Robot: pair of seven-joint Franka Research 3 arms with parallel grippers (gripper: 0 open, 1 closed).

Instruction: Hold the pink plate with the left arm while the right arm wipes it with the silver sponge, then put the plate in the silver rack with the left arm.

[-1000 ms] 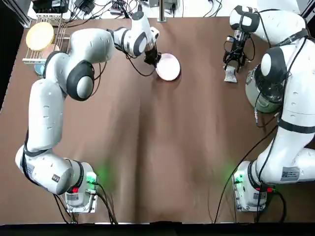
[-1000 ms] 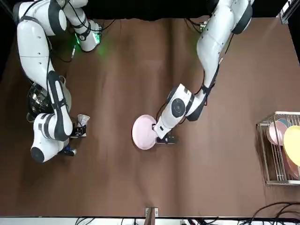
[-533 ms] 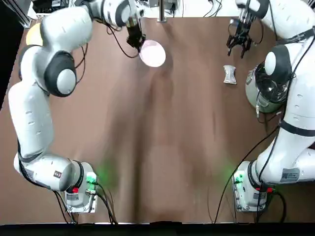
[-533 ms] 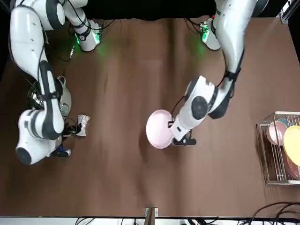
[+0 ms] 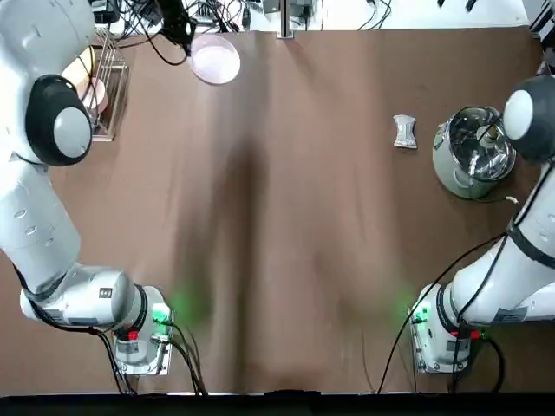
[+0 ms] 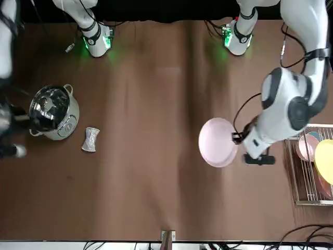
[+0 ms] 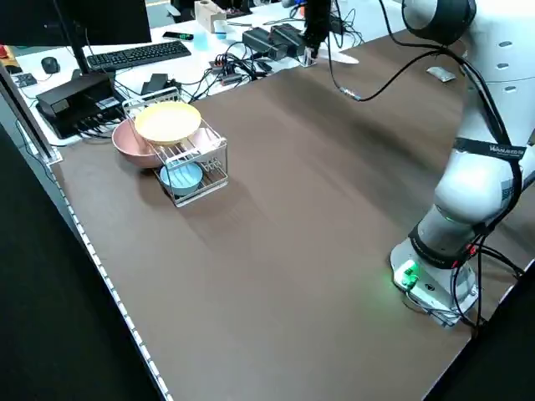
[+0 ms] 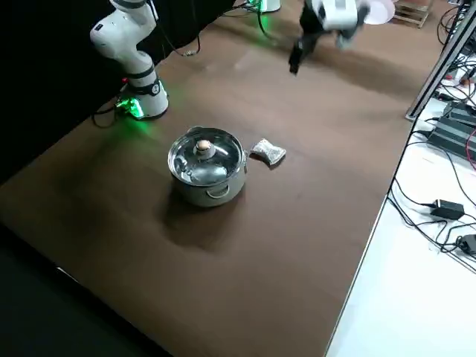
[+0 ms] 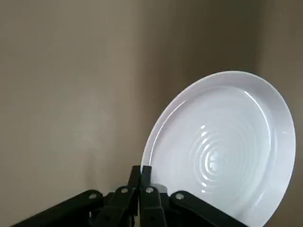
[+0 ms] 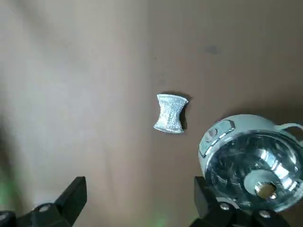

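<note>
The pink plate (image 5: pixel 215 61) hangs tilted above the table's far left part, clear of the cloth. My left gripper (image 9: pixel 144 182) is shut on its rim, and in the front view the plate (image 6: pixel 218 141) sits just short of the silver rack (image 6: pixel 311 169). The silver sponge (image 5: pixel 404 131) lies alone on the table beside the pot. High above it my right gripper (image 10: pixel 139 203) is open and empty, looking down on the sponge (image 10: pixel 170 113). The silver rack (image 5: pixel 102 82) stands at the far left corner.
A pale green pot with a glass lid (image 5: pixel 473 152) stands at the right, close to the sponge. The rack (image 7: pixel 188 159) holds a cream-yellow plate (image 7: pixel 167 121), a pinkish bowl (image 7: pixel 134 142) and a blue dish (image 7: pixel 180 177). Cables and boxes line the table's far edge.
My left gripper has lifted the pink plate and carried it left toward the rack. The right gripper has risen away from the sponge, which stays on the table.
</note>
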